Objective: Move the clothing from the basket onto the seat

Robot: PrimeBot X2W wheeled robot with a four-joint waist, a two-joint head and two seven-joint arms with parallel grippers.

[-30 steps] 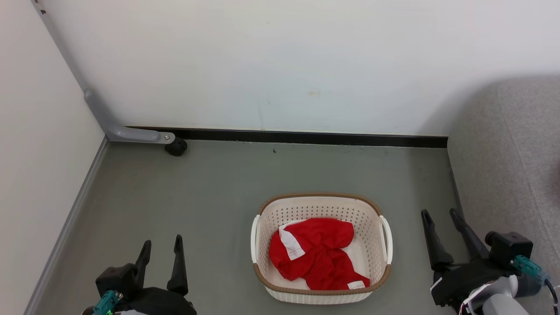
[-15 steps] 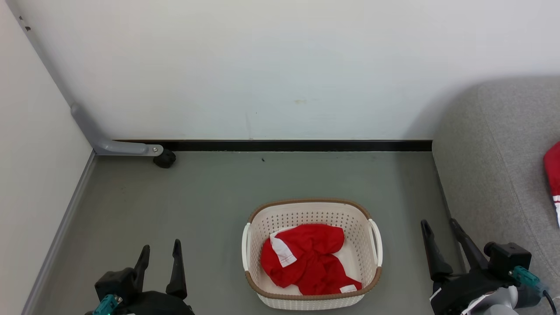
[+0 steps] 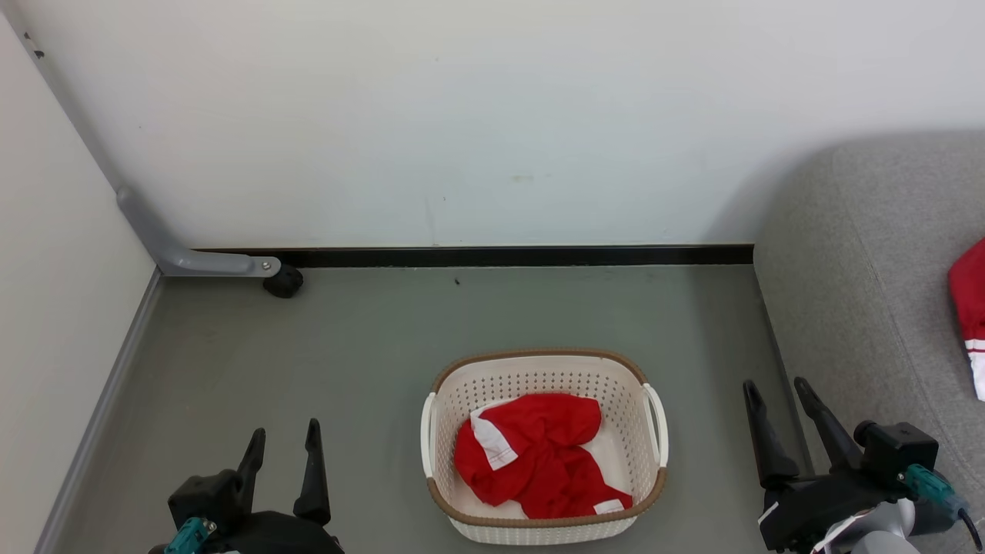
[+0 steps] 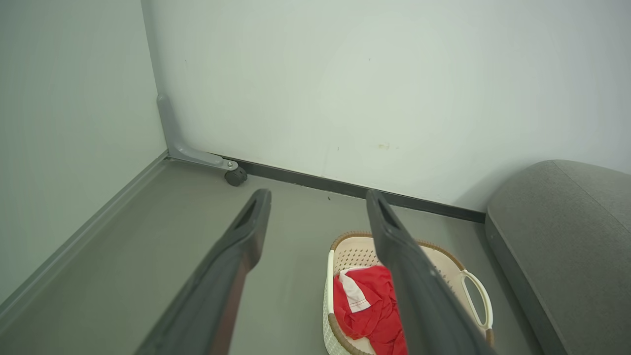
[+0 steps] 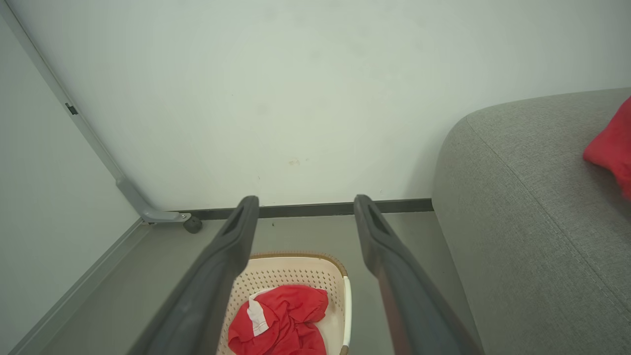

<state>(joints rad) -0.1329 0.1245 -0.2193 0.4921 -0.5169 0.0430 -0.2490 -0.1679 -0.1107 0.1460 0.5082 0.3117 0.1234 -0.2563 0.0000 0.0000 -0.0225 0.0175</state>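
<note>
Standing wide apart with nothing between them, the two dark fingers of the left gripper [image 3: 285, 428] point toward the far wall [image 3: 462, 115] from the lower left of the head view, over bare grey floor [image 3: 346, 346]. The right gripper [image 3: 774, 383] matches it at the lower right: fingers spread, empty, close beside the near edge of the grey seat [image 3: 862, 269].

Between the two grippers, touching neither, the white basket [image 3: 539, 355] sits on the floor, a little nearer the right gripper than the left. Inside it lies a crumpled red garment [image 3: 539, 454], bunched toward the left and front of the basket, with a white cuff band turned up at its left and a small white label by the front rim.

In the left wrist view the basket shows low and to the right, partly behind the right-hand finger. In the right wrist view it sits low between the fingers, the left-hand finger crossing its left side.

Farther out, a second red garment [image 3: 971, 308] with white stripes lies on the seat at the right edge of the head view, well apart from the right gripper. A small black caster [image 3: 282, 282] sits in the far left corner of the floor.
</note>
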